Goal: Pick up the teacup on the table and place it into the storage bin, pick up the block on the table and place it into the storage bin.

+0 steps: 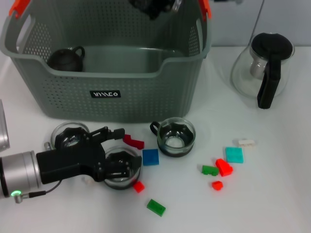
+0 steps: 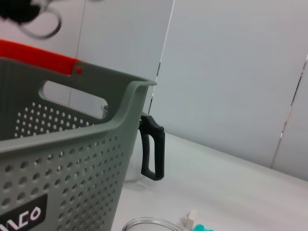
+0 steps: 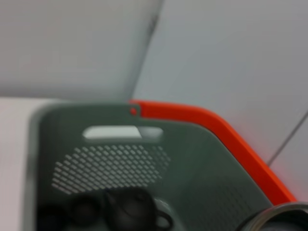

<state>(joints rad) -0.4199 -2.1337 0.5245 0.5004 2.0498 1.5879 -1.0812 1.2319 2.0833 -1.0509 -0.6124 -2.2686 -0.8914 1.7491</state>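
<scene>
The bin (image 1: 121,99) stands at the table's (image 1: 272,194) rear-left. The left claw (image 1: 116,158), spread wide, hovers over a glass teacup (image 1: 121,170) before the bin. The right claw (image 1: 153,7) hangs above the bin; its jaws are nearly closed. A blue block (image 1: 150,157) lies beside the teacup.

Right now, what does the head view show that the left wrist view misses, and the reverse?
Only the head view shows the left tool above a glass teacup, a second teacup, scattered blocks such as the blue block, and a dark teapot in the bin. The left wrist view shows more of the wall panels behind. Both show the storage bin and glass jug.
</scene>
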